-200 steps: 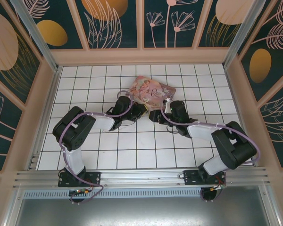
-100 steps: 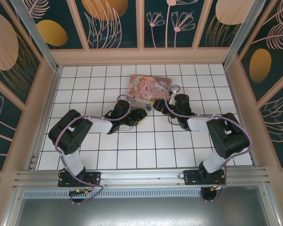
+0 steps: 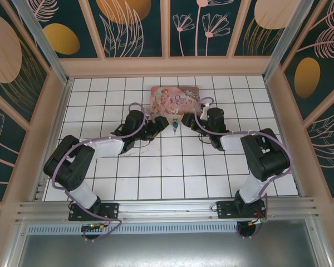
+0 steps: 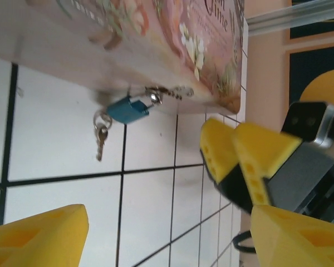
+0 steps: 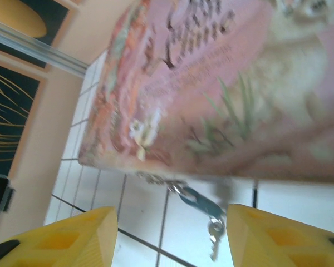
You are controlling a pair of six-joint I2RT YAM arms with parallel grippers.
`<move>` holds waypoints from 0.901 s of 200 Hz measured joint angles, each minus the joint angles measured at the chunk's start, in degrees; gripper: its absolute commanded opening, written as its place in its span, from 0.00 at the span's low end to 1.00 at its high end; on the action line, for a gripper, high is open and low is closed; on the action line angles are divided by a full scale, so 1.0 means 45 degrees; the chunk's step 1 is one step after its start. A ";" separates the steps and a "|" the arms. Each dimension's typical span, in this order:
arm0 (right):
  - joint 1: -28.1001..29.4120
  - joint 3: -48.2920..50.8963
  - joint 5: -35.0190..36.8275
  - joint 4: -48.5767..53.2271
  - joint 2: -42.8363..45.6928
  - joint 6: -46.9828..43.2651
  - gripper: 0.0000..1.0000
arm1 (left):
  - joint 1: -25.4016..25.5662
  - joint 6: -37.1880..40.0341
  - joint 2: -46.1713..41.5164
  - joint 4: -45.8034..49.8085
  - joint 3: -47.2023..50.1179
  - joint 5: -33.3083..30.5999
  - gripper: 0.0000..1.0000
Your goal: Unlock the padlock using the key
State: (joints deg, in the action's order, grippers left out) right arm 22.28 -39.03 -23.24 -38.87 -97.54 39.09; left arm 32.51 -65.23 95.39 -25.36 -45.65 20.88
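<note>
A small blue padlock [image 4: 125, 109] hangs by its shackle from a short chain on the front edge of the pink tin box [image 4: 156, 33]. The key [image 4: 101, 142] dangles on a small ring at the padlock's far end, over the white tiles. In the top view the padlock [image 3: 173, 124] sits between my two grippers. My left gripper [image 3: 156, 127] stands open just left of it, with nothing between its fingers [image 4: 39, 236]. My right gripper [image 3: 188, 121] is open just right of it. In the right wrist view the padlock [image 5: 203, 202] and the key [image 5: 214, 242] lie ahead of its fingers [image 5: 61, 239].
The pink box [image 3: 175, 100] lies flat on the white tiled floor [image 3: 156, 172] near the back wall [image 3: 167, 67]. Wooden walls close in the left and right sides. My right gripper's yellow fingers [image 4: 250, 161] show close by in the left wrist view.
My left gripper has opened and moved left, away from the padlock. The pink box has gone from tilted to lying flat, farther back. The right arm has swung towards the back.
</note>
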 measured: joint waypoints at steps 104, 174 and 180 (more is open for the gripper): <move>0.0170 -0.0015 -0.0529 -0.0073 -0.1185 -0.2448 0.54 | -0.0160 0.1438 0.0029 0.1127 -0.1122 -0.0554 0.81; 0.0209 -0.1214 -0.1141 -0.0602 -0.2832 -0.3298 0.55 | -0.0180 0.1438 0.0029 0.1127 -0.1117 -0.0661 0.82; 0.0214 -0.1350 -0.1190 -0.0651 -0.2958 -0.3308 0.55 | -0.0185 0.1438 0.0029 0.1127 -0.1117 -0.0656 0.82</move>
State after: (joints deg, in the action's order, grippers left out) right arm 23.24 -45.10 -28.60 -41.80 -110.85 24.21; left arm 31.68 -58.76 95.53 -20.29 -50.68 17.93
